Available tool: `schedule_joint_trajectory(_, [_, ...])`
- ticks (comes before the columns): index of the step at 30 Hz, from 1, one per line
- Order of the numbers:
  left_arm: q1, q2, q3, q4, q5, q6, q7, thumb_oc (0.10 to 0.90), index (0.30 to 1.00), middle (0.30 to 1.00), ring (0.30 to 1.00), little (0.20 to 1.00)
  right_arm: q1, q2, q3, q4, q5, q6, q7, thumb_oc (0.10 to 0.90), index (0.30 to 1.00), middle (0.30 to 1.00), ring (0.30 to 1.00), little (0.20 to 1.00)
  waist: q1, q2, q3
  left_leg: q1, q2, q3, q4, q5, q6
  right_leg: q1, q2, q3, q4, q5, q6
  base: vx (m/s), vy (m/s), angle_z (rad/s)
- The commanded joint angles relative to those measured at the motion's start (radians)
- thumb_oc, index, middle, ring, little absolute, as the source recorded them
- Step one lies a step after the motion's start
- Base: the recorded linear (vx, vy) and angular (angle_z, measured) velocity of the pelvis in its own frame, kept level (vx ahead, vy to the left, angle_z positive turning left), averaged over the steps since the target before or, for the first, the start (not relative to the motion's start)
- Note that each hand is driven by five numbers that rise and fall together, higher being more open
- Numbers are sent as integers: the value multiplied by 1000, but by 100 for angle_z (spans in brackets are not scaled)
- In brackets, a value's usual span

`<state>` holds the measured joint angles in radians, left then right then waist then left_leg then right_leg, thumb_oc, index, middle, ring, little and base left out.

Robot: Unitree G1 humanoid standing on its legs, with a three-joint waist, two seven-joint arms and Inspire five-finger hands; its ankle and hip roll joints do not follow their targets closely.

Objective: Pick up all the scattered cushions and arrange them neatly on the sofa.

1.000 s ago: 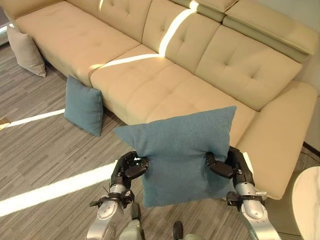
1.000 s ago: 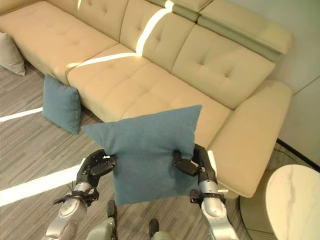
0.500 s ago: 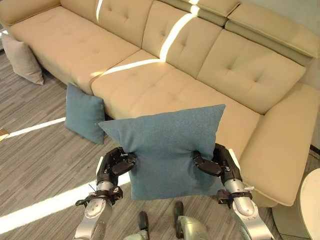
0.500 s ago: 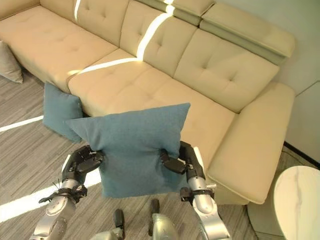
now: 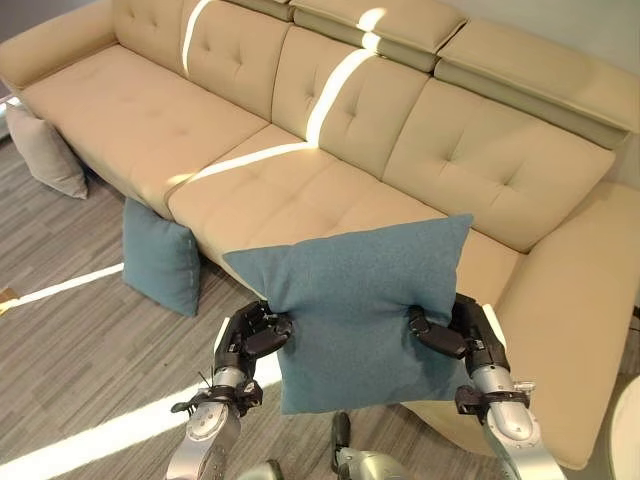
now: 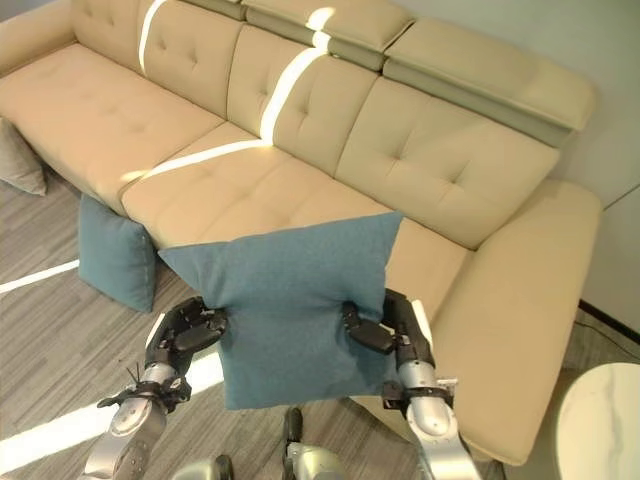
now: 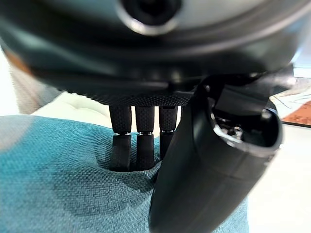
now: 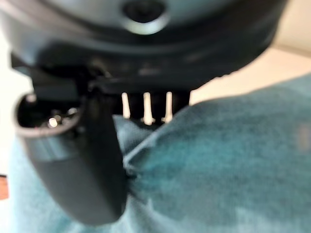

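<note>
I hold the teal cushion (image 5: 355,310) upright in the air in front of the sofa (image 5: 300,190), its upper corners above the front edge of the seat and its lower edge hanging over the floor (image 5: 90,340). My left robot hand (image 5: 252,335) pinches the cushion's left edge; in the left wrist view the fingers (image 7: 137,145) curl into the fabric and dent it, with the thumb closing on the near face. My right robot hand (image 5: 450,335) pinches the right edge in the same way, with the fabric bunched between thumb and fingers in the right wrist view.

Procedure for the placement step, as I judge it:
- Keep both pinches even, so the cushion does not twist or sag on one side.
- Lift the lower edge clear of the seat front before I carry the cushion forward; it hangs below seat level now.
- Aim for the seat directly ahead, and set the cushion upright against the backrest (image 5: 480,165).
- Release only once the cushion rests on the seat and leans back, since a soft cushion may tip forward.

A second teal cushion (image 5: 160,255) stands on the floor, leaning against the sofa front to my left. A grey cushion (image 5: 45,150) leans at the far left end. Both remain to be collected.
</note>
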<state>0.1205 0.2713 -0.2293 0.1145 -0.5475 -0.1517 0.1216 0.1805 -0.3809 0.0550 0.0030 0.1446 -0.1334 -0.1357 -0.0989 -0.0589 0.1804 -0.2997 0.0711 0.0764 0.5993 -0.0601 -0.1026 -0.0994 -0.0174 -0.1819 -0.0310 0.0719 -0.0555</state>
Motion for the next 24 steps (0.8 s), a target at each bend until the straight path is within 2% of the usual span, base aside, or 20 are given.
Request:
schedule_joint_trajectory(1, [-51,22,-19,-124,41,-89,-73,400,300,300,300,300,-78,15,-16,-160,53,-147,0,400,300,300,300,300,-16,-46,-81,65,-18,48,-190,-64,62,41,-31,76,10,-85,127,242,65,-32])
schedule_joint_trajectory(3, [-47,17,-17,-129,32,-88,-62,400,300,300,300,300,-78,21,-17,-159,60,-140,-10,400,300,300,300,300,-3,-34,-78,37,-8,18,-329,7,54,64,-18,93,7,-106,126,228,88,-27])
schedule_joint_trajectory(4, [-47,14,-13,-135,31,-91,-50,400,300,300,300,300,-86,21,-12,-149,60,-139,-21,400,300,300,300,300,14,-27,-71,23,-24,-29,-391,53,44,85,-4,115,4,-118,121,248,119,-14])
schedule_joint_trajectory(6, [-55,11,-14,-143,24,-102,-39,400,300,300,300,300,-106,21,-4,-135,57,-140,-31,400,300,300,300,300,37,-19,-64,-2,-46,-119,-470,89,22,108,12,159,-1,-134,118,246,115,-67])
schedule_joint_trajectory(7, [-57,10,-14,-144,26,-104,-34,400,300,300,300,300,-115,18,-1,-129,55,-141,-35,400,300,300,300,300,43,-16,-64,-8,-50,-141,-480,99,14,117,15,174,-1,-141,118,259,131,-128])
schedule_joint_trajectory(9, [-52,6,-14,-145,12,-106,-44,400,300,300,300,300,-119,17,4,-131,50,-143,-22,400,300,300,300,300,46,4,-81,40,-30,-154,-546,112,13,132,19,199,11,-162,120,282,193,-110])
schedule_joint_trajectory(11, [-54,14,-17,-139,14,-102,-38,400,300,300,300,300,-124,16,10,-126,44,-143,-23,400,300,300,300,300,49,3,-93,61,-31,-139,-531,109,19,135,1,212,23,-167,123,258,215,-83])
schedule_joint_trajectory(14, [-63,31,-13,-138,17,-102,-33,400,300,300,300,300,-138,28,22,-128,43,-135,-10,400,300,300,300,300,54,0,-106,96,-38,-87,-533,77,50,121,-33,240,75,-176,147,203,213,-67])
schedule_joint_trajectory(18, [-78,55,0,-138,17,-98,-21,400,300,300,300,300,-169,43,45,-130,33,-130,3,400,300,300,300,300,55,3,-87,132,-33,-11,-530,43,91,15,-47,279,255,-150,193,87,187,-75])
schedule_joint_trajectory(21, [-77,68,18,-135,25,-101,-17,400,300,300,300,300,-182,57,63,-130,34,-133,12,400,300,300,300,300,55,10,-69,156,-21,42,-534,21,106,-66,-77,207,335,-121,207,28,128,-66])
schedule_joint_trajectory(24, [-55,70,38,-141,21,-103,-26,400,300,300,300,300,-184,63,74,-120,35,-128,23,400,300,300,300,300,61,11,-71,203,-18,93,-547,-4,103,-89,-117,63,250,-110,200,122,61,-76])
